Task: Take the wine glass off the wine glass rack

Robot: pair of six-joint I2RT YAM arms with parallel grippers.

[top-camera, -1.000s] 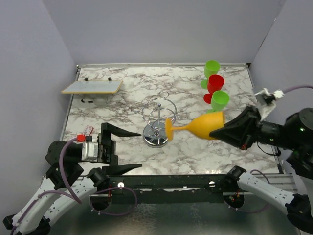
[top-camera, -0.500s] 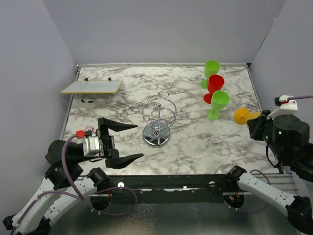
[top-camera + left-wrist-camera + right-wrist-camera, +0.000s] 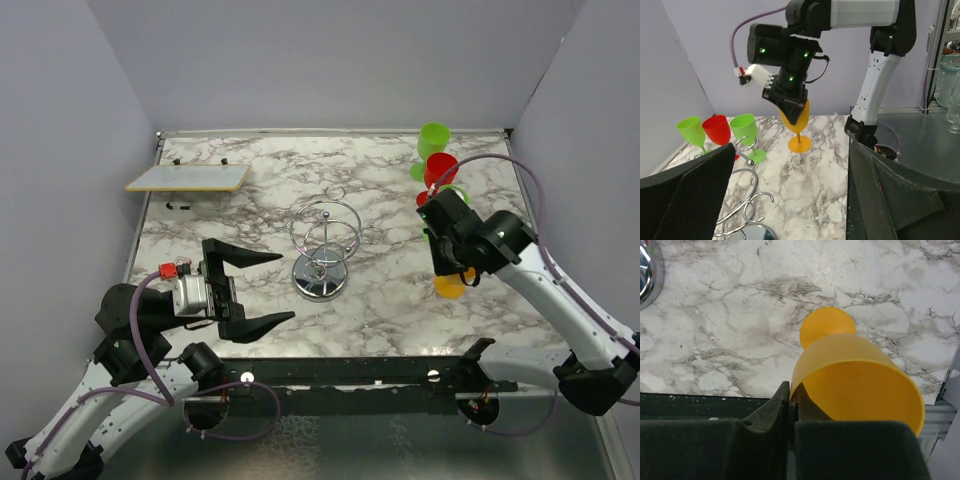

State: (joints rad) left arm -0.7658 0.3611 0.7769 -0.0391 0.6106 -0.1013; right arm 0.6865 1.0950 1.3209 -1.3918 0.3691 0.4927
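The orange wine glass [image 3: 450,285] hangs upright above the marble table [image 3: 390,310], right of the chrome wire rack [image 3: 322,250]. My right gripper [image 3: 455,262] is above it, shut on the rim of its bowl [image 3: 855,385], one finger inside and one outside. In the left wrist view the glass [image 3: 799,127] has its foot above the table. The rack [image 3: 737,200] carries no glass. My left gripper [image 3: 262,288] is open and empty, left of the rack.
Two green glasses [image 3: 433,140] and a red glass [image 3: 440,168] stand at the back right, close behind my right arm. A flat white board [image 3: 188,177] sits at the back left. The table's front rail [image 3: 360,375] runs below.
My right gripper swung the orange glass from lying sideways near the rack, out past the right edge, then back upright over the table. The left gripper barely moved.
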